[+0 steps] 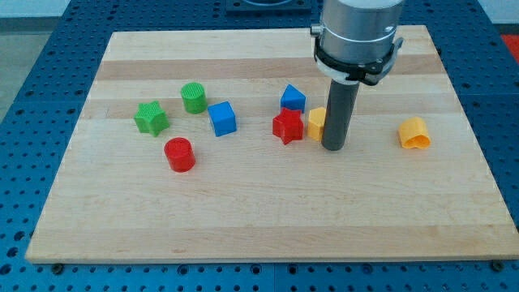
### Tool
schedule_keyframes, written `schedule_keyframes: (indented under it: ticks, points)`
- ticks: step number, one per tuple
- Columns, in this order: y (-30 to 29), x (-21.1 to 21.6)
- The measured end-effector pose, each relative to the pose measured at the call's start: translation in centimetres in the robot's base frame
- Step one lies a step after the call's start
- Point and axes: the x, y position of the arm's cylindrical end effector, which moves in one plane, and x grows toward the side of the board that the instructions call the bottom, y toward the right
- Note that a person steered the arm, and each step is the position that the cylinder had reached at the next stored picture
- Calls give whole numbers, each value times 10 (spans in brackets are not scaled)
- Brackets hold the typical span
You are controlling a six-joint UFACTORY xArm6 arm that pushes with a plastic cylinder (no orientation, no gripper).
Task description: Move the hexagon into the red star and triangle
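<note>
The yellow hexagon (pixel 316 123) sits just right of the red star (pixel 287 126), almost touching it. The blue triangle (pixel 293 98) stands just above the red star. My tip (pixel 333 147) rests on the board against the hexagon's right side, and the rod hides part of that block.
A green star (pixel 151 118), a green cylinder (pixel 194 97), a blue cube (pixel 221 118) and a red cylinder (pixel 179 155) lie at the view's left. A yellow heart-shaped block (pixel 415 134) lies at the right. The wooden board (pixel 268 219) has edges all around.
</note>
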Motion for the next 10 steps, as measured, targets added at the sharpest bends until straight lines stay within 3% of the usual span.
schedule_keyframes:
  ticks: [6,10]
  points:
    - [64,6]
    - [-36,-51]
